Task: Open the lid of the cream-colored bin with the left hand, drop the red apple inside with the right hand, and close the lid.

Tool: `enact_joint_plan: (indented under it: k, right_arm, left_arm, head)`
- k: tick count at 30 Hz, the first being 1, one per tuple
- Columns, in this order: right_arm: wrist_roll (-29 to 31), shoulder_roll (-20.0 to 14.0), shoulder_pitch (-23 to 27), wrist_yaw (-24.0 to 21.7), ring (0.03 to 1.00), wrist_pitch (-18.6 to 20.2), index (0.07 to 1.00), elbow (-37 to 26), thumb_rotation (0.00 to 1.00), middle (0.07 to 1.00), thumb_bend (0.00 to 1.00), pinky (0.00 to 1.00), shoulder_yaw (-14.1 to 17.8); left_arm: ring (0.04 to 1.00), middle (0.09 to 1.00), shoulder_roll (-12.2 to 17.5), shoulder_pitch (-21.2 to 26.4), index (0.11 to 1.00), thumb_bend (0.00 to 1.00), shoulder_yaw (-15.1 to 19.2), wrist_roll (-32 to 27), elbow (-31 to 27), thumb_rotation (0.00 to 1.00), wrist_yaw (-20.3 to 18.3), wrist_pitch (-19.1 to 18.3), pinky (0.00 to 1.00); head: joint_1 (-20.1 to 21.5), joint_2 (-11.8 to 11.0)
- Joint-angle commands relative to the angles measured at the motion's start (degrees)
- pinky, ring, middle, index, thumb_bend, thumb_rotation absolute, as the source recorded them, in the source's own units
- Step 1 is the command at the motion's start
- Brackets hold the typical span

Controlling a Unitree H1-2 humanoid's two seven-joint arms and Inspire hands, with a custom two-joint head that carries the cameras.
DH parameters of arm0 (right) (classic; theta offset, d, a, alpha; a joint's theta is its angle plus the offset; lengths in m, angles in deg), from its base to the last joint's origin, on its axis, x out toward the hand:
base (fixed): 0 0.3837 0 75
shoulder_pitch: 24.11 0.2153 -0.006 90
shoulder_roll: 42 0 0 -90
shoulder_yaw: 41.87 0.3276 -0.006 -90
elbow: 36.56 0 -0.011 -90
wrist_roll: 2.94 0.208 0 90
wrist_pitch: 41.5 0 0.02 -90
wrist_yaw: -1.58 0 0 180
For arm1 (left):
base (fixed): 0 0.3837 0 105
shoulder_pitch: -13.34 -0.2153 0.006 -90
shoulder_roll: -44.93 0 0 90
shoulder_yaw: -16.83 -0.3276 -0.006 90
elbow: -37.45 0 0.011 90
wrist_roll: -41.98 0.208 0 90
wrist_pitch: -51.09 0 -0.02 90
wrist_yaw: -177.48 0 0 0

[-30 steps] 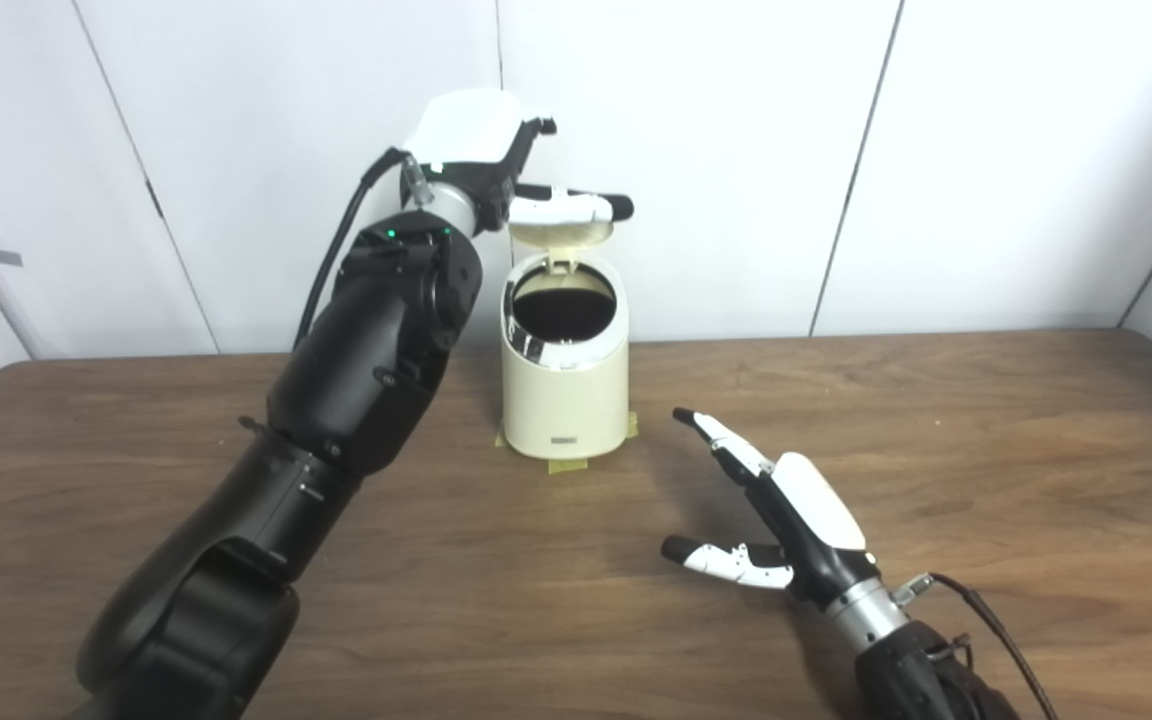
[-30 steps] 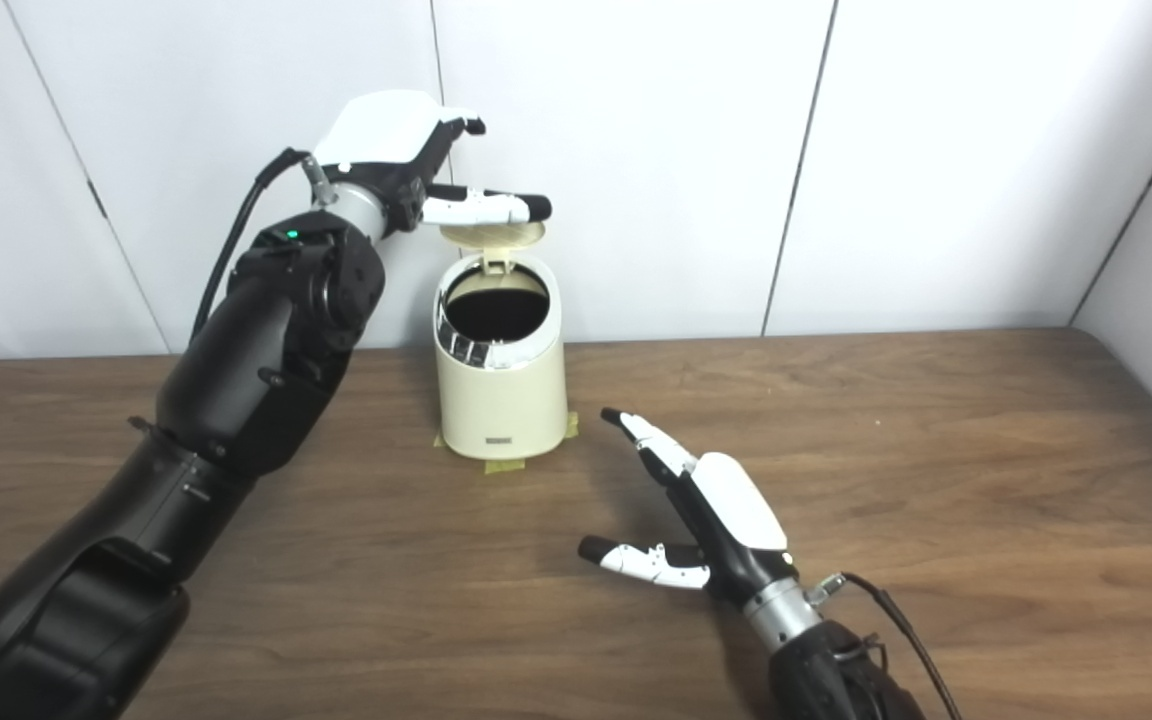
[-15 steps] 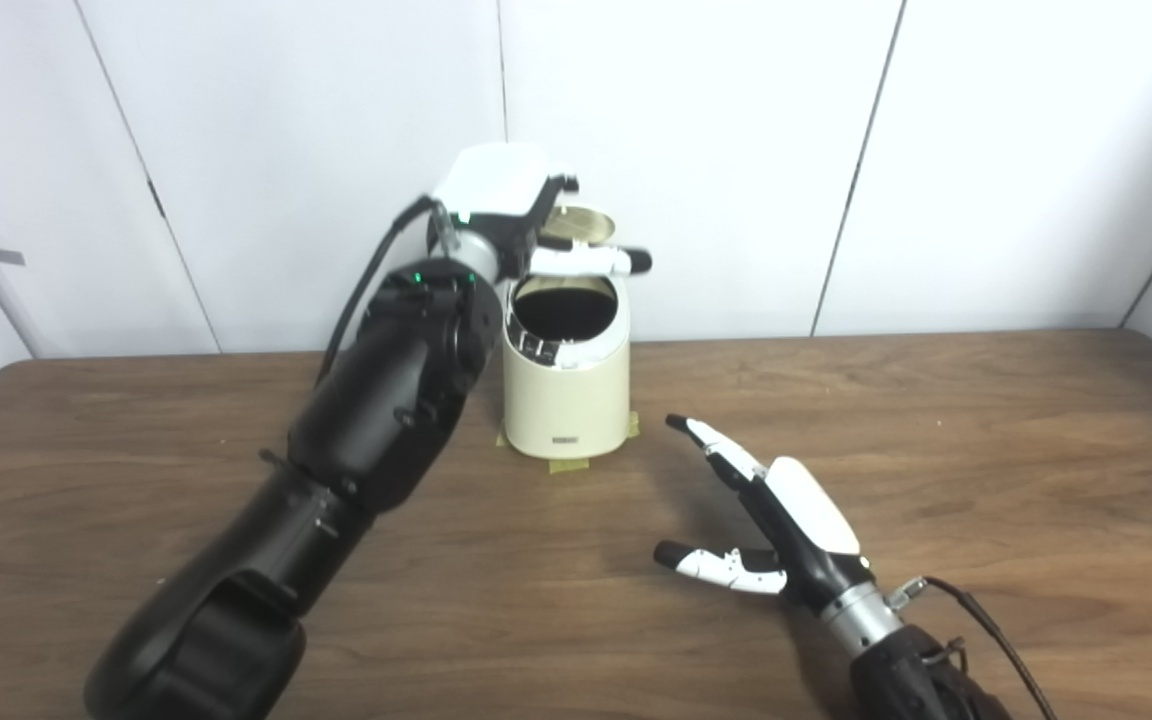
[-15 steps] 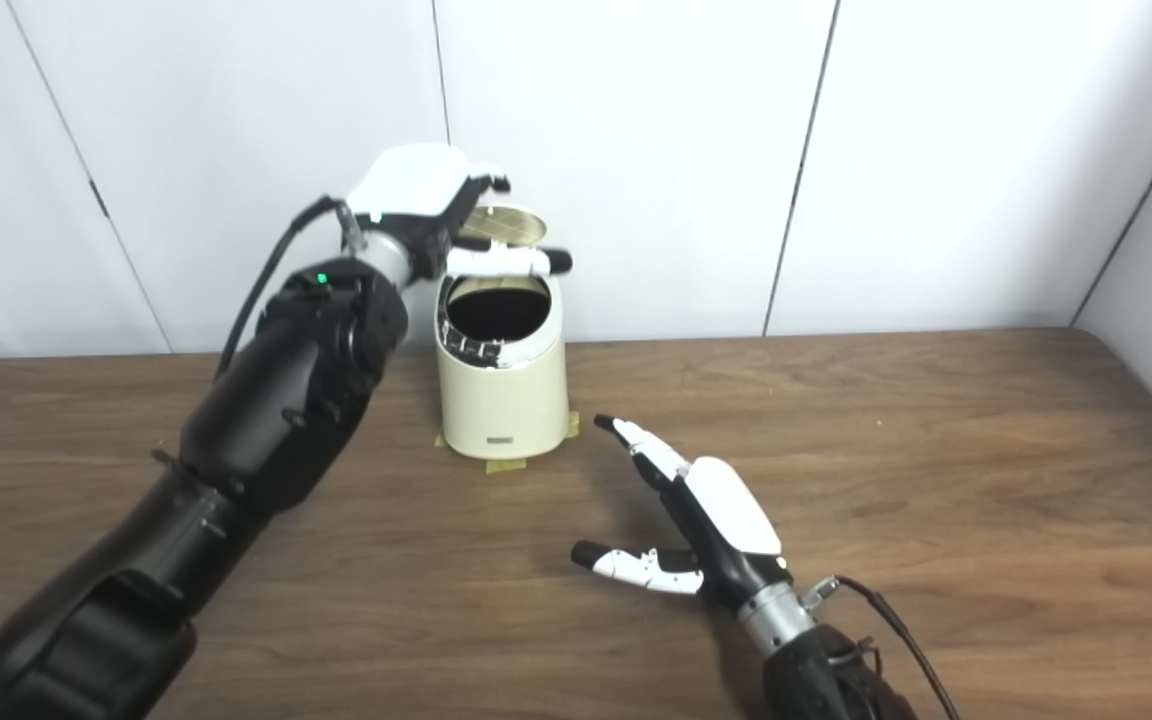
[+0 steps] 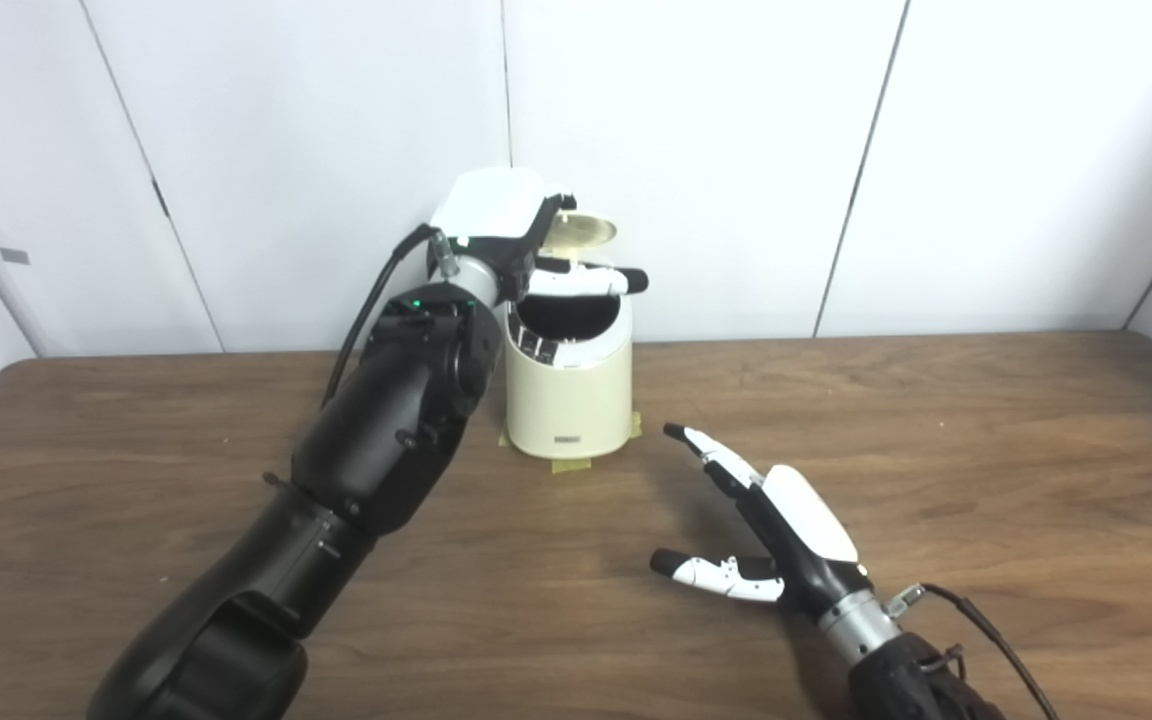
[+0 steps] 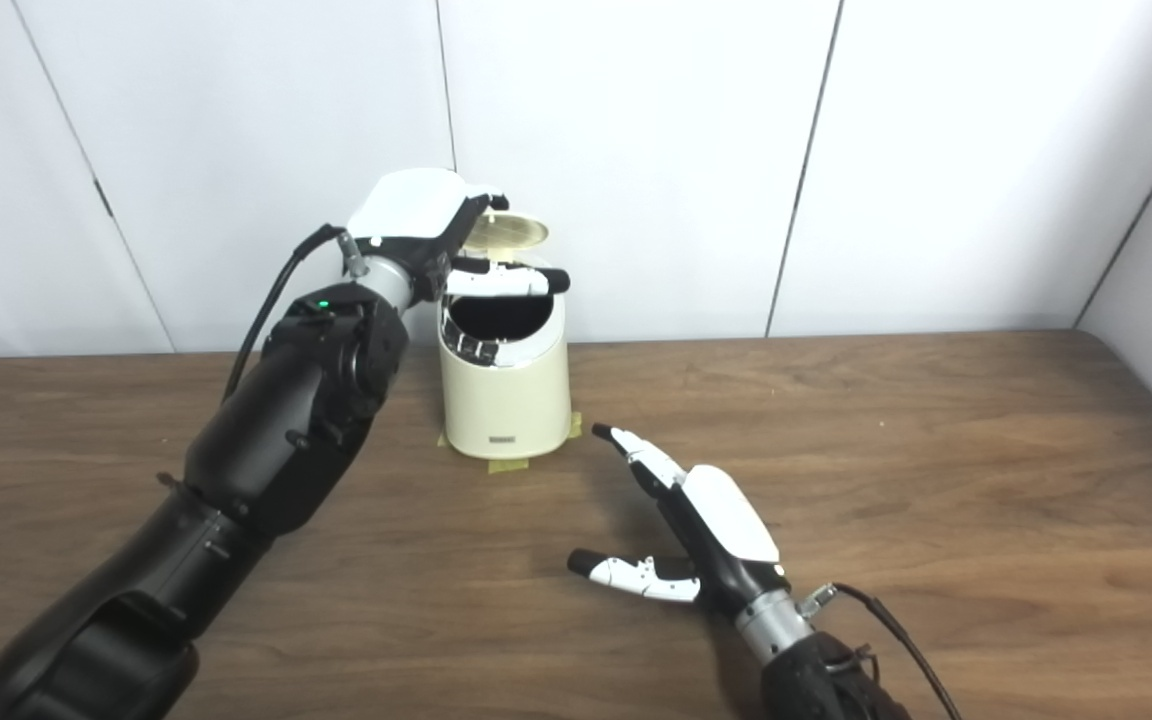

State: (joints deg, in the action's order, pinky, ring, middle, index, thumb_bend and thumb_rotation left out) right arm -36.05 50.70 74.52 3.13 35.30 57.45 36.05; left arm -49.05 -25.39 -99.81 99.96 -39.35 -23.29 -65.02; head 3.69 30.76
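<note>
The cream-colored bin stands on yellow tape at the far side of the wooden table, its lid raised and tilted back, the dark mouth exposed. The left hand sits just beside and above the rim, fingers apart, one extended finger lying across the opening in front of the upright lid; whether it touches rim or lid cannot be told, and it grips nothing. The right hand rests low over the table, nearer the robot and to the right of the bin, spread wide and empty. The red apple appears in neither view; it is judged to lie inside the bin, though the interior is too dark to confirm.

The remaining step is judged to be closing the lid. Risks: the finger across the mouth stands in the lid's path, so a falling lid could trap it and stay ajar; a push from the hinge side could shove the light bin off its tape or tip it toward the right hand; a glancing contact could let the lid spring back open.
</note>
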Motion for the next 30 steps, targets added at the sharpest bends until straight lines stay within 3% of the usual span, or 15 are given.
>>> enact_joint_plan:
  k: [1,15,25,30]
  right_arm:
    - [0.6,0.0,1.1,0.6,0.931,-1.0,0.932,-1.5,0.75,0.941,0.57,0.84,0.2]
    - [0.7,0.3,1.2,-0.1,0.932,1.7,0.937,-2.8,0.78,0.948,0.58,0.84,0.8]
    - [2.2,0.4,0.8,-1.2,0.94,3.1,0.941,-3.9,0.79,0.954,0.58,0.86,0.7]
    - [2.5,0.6,0.5,-1.6,0.94,4.0,0.938,-5.1,0.78,0.952,0.58,0.86,0.6]
  left_arm:
    - [1.0,0.886,0.8,1.1,0.876,1.0,0.0,0.7,-1.3,0.95,-0.1,0.0,1.0]
    - [0.961,0.878,1.8,-6.0,0.873,1.0,-2.1,3.7,-9.8,0.97,-3.4,0.3,1.0]
    - [0.951,0.89,1.1,-9.6,0.87,0.98,-4.6,9.2,-6.9,0.93,-2.6,0.8,1.0]
    - [0.939,0.897,0.8,-10.2,0.864,0.97,-4.3,9.6,-3.5,0.89,0.0,1.5,1.0]
  head:
    - [0.0,0.2]
    - [0.2,0.6]
    - [0.4,0.8]
    - [1.0,1.1]
